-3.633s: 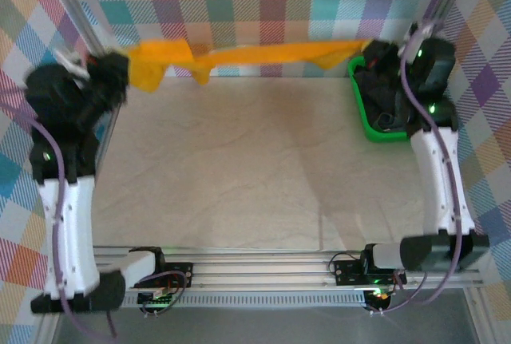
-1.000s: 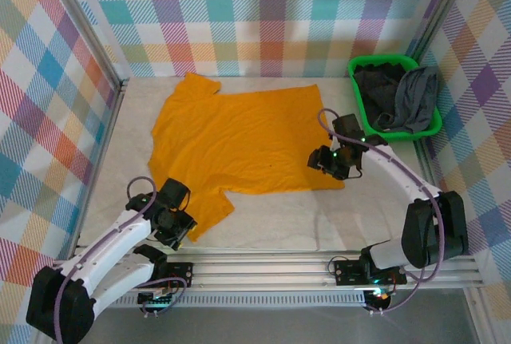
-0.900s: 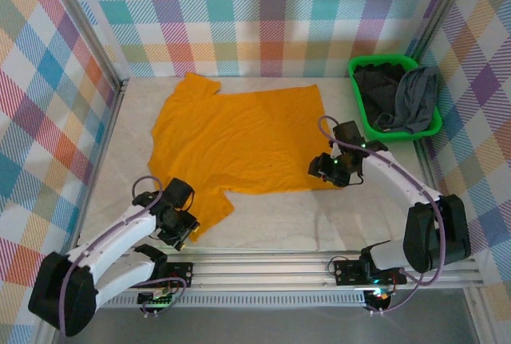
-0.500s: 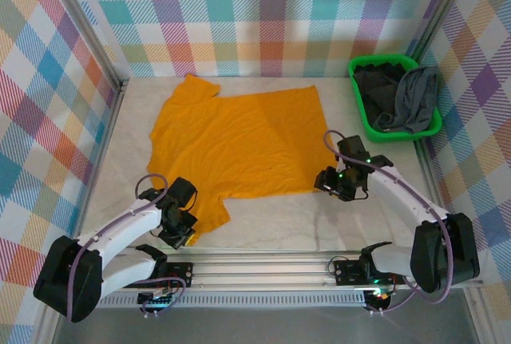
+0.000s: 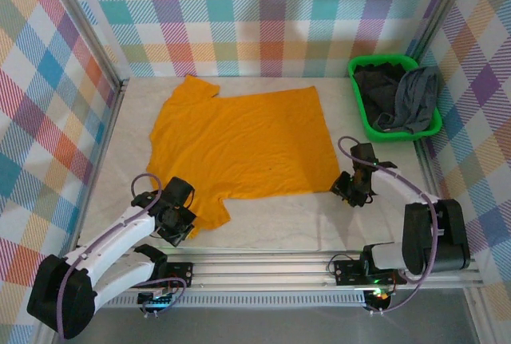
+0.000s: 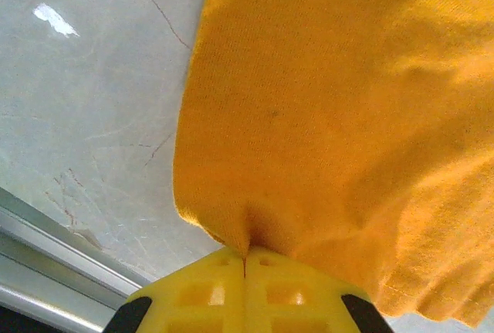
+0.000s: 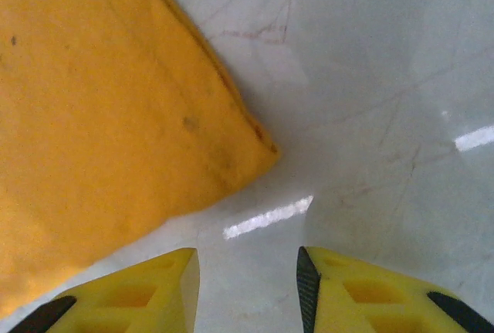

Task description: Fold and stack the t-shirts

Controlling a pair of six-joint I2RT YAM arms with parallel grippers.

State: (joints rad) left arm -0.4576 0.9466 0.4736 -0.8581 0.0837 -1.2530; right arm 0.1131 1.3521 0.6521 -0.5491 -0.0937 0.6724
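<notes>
At the near edge of the pale, veined table point(image 5: 279, 228), the left hand point(image 5: 177, 224) is clamped on a puckered corner of the orange t-shirt point(image 5: 239, 144), its ribbed yellow fingers point(image 6: 208, 294) pressed together over the soft knit. Opposite, the right hand point(image 7: 247, 259) sits with jaws apart over the glossy tabletop, just off the shirt's near right corner, holding nothing. The shirt lies spread flat, lightly wrinkled, mid-table. In the far right corner, a green plastic basket point(image 5: 357, 98) holds a crumpled grey t-shirt point(image 5: 415, 96) beside a black t-shirt point(image 5: 374, 88).
</notes>
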